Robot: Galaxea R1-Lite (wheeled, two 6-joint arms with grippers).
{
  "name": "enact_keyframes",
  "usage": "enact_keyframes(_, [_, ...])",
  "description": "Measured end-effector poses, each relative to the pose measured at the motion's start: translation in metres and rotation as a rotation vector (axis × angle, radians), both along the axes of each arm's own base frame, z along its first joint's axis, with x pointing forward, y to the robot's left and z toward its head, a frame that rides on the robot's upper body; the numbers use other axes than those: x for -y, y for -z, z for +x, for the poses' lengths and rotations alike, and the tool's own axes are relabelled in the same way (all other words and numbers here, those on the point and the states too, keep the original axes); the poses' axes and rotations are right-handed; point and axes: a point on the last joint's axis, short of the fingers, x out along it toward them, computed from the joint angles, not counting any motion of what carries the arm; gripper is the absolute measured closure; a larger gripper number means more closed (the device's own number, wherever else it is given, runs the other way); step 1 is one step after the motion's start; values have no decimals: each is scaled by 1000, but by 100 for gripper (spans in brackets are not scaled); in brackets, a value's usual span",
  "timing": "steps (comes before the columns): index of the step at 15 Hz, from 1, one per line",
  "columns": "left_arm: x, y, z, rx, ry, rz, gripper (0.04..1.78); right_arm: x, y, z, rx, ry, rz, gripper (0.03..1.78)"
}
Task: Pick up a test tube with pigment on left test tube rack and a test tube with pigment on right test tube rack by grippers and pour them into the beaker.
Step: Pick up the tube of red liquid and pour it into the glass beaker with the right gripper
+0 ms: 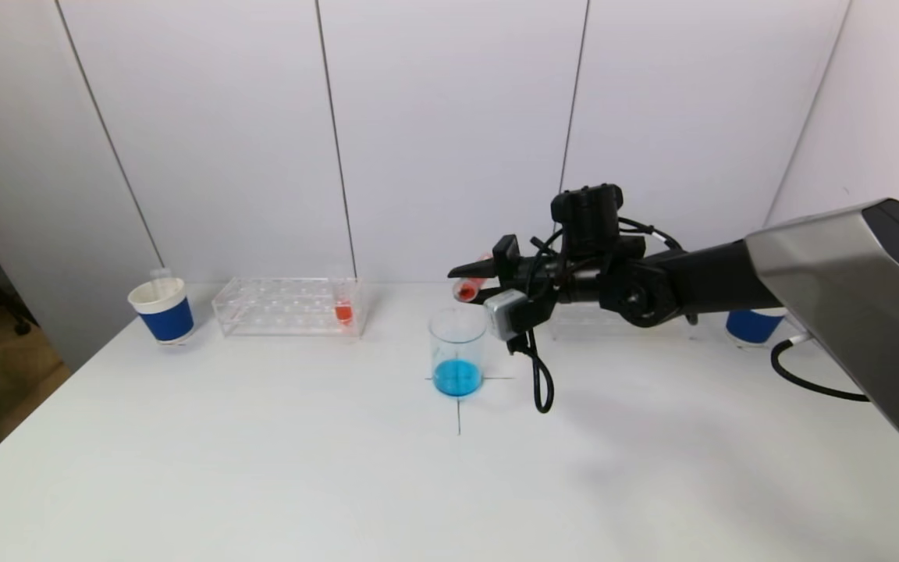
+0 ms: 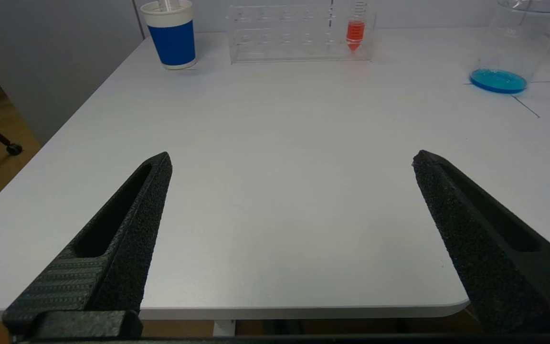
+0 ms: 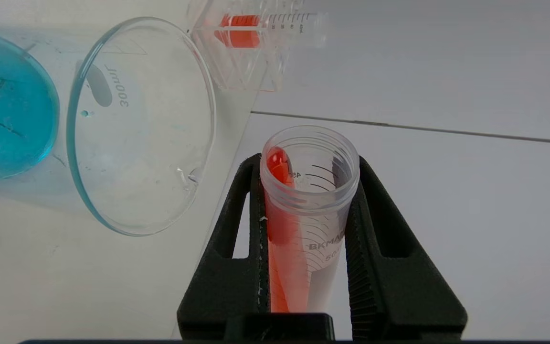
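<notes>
My right gripper (image 1: 471,279) is shut on a clear test tube (image 3: 309,224) holding red pigment. The tube lies tilted close to level, its open mouth just above the rim of the glass beaker (image 1: 457,336). Red liquid runs along the tube's low side up to the mouth; no stream shows. The beaker (image 3: 210,102) stands at the table's centre mark with blue liquid (image 1: 457,377) at its bottom. The left test tube rack (image 1: 286,306) holds one red tube (image 1: 343,311) at its right end. My left gripper (image 2: 292,156) hangs open and empty over the table's near edge.
A blue-and-white paper cup (image 1: 162,310) stands left of the left rack. A second blue cup (image 1: 754,324) shows behind my right arm. The right rack (image 1: 574,326) is mostly hidden by that arm. A loose black cable (image 1: 541,386) dangles beside the beaker.
</notes>
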Motion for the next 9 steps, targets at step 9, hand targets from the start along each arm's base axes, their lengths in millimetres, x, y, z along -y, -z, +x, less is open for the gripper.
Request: enact_keyframes(9, [0, 0, 0, 0, 0, -1, 6, -2, -4, 5, 108, -13, -52, 130])
